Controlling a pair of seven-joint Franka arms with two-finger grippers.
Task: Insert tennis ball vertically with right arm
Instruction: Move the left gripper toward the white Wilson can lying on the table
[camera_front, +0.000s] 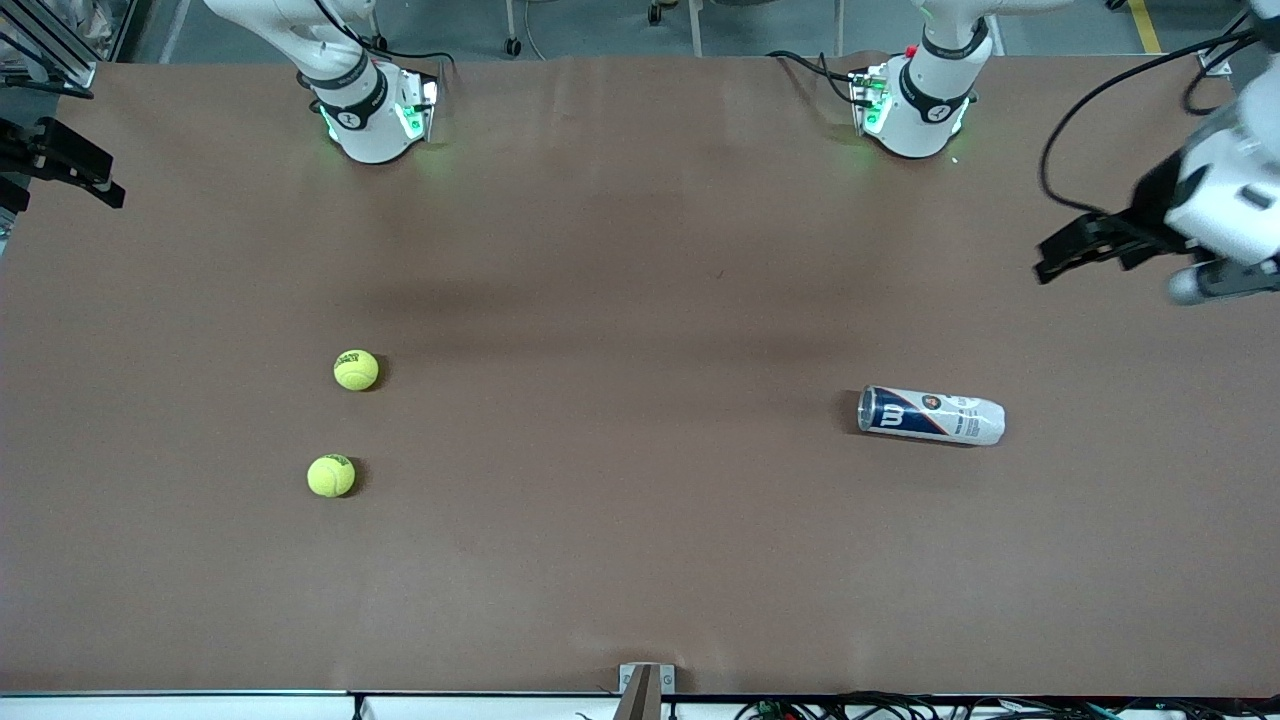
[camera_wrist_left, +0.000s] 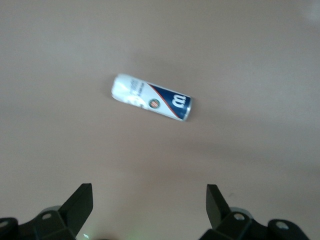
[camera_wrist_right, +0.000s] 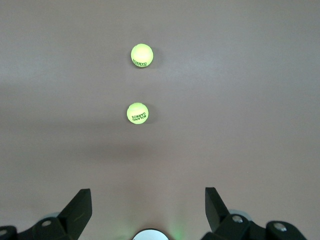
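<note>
Two yellow-green tennis balls lie on the brown table toward the right arm's end; one is farther from the front camera than the other. A white and dark blue ball can lies on its side toward the left arm's end. My right gripper is open and empty, high over its own arm's base, with both balls ahead of it; it is at the left edge of the front view. My left gripper hangs open and empty high above the table, near its own arm's base.
The two arm bases stand along the table's edge farthest from the front camera. My right gripper's black fingers jut in at the right arm's end. A small bracket sits at the table's near edge.
</note>
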